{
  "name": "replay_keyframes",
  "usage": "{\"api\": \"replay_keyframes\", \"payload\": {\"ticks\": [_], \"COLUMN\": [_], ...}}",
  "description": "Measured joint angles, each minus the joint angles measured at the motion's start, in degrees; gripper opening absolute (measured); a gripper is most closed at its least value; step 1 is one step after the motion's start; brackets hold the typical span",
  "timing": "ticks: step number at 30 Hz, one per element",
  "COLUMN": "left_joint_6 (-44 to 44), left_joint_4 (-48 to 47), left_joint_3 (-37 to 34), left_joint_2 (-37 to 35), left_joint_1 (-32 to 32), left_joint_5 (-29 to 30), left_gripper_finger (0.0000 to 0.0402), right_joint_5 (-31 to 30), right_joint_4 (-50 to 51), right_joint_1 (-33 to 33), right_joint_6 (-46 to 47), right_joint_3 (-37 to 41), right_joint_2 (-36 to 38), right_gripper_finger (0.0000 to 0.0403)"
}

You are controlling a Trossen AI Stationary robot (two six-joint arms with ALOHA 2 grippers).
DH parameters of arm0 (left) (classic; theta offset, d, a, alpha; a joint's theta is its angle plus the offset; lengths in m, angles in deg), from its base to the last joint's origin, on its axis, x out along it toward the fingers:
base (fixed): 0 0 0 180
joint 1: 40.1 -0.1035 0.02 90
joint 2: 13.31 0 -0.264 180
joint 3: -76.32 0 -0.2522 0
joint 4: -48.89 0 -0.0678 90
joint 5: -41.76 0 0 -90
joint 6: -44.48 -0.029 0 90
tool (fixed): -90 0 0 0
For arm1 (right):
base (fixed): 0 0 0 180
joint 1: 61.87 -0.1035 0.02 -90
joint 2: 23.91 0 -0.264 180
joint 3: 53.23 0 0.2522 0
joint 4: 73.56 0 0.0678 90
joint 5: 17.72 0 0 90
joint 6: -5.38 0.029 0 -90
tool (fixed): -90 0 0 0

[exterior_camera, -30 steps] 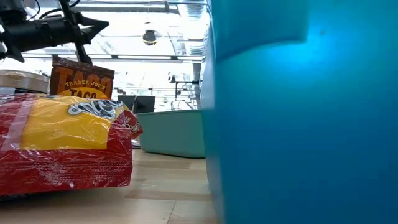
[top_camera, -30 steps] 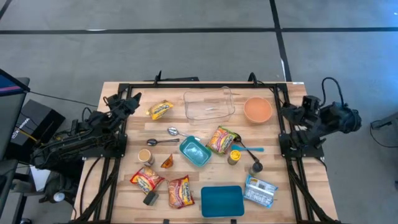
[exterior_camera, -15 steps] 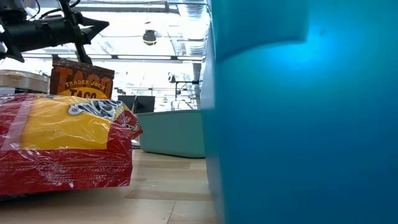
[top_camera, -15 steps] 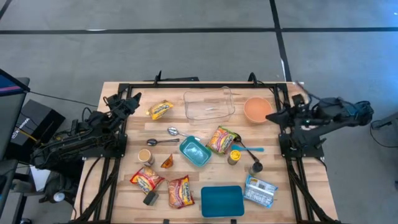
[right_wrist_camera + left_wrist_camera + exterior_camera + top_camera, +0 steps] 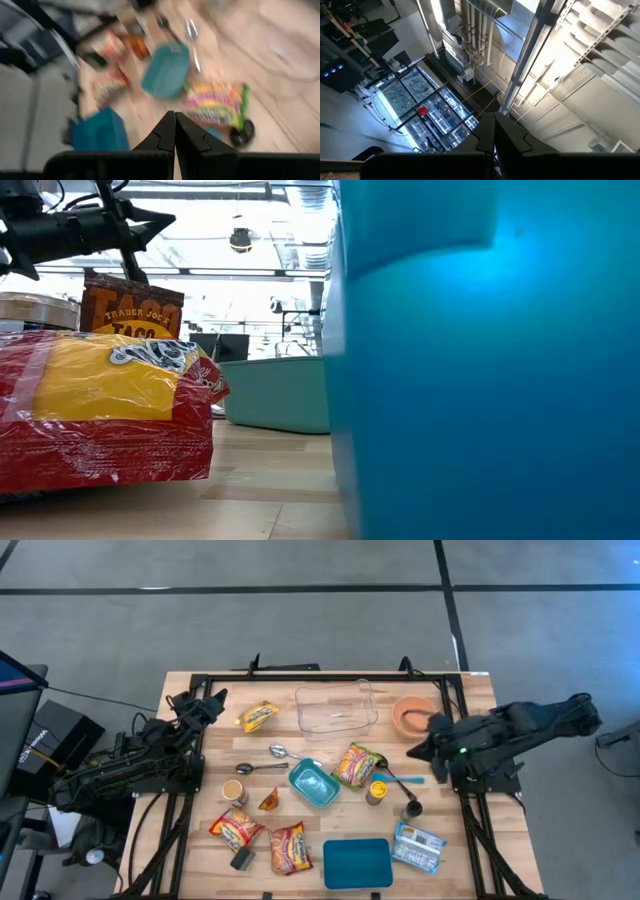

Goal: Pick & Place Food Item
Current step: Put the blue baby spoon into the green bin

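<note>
The right claw [image 5: 418, 750], fingers pressed together and holding nothing, is reaching over the table [image 5: 460, 830] beside the orange bowl [image 5: 407, 715]. Risk: closed fingers striking the colourful snack packet [image 5: 356, 764] or bowl.

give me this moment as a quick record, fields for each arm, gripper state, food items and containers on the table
left arm: parked at the table's left edge, left gripper near the yellow snack packet
left fingers: shut, nothing held
right arm: reaching in over the table, right gripper beside the orange bowl
right fingers: shut, nothing held
food: colourful snack bag at centre; two red and yellow noodle packets at the front left
containers: clear tub, teal dish, blue-teal bin
</note>
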Motion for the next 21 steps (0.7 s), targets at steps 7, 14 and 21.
{"api": "replay_keyframes", "payload": {"ticks": [7,14,21], "left_joint_6": [0.00,0.00,0.00], "left_joint_4": [0.00,-0.29,-0.38], "left_joint_3": [0.00,0.00,0.01], "left_joint_2": [0.00,0.02,0.01], "left_joint_1": [0.02,-0.01,0.00], "left_joint_5": [-0.13,-0.13,-0.09], "left_gripper_finger": [0.0002,0.0002,0.0002], "right_joint_5": [2.92,3.01,4.32], "right_joint_4": [6.00,10.51,11.63], "right_joint_1": [-0.04,-0.04,1.42], "right_joint_6": [-0.05,-5.31,-12.59], "right_joint_3": [-0.34,-0.33,-0.30], "right_joint_2": [-8.92,-17.40,-24.83], "right_gripper_finger": [0.0000,0.0000,0.0000]}}
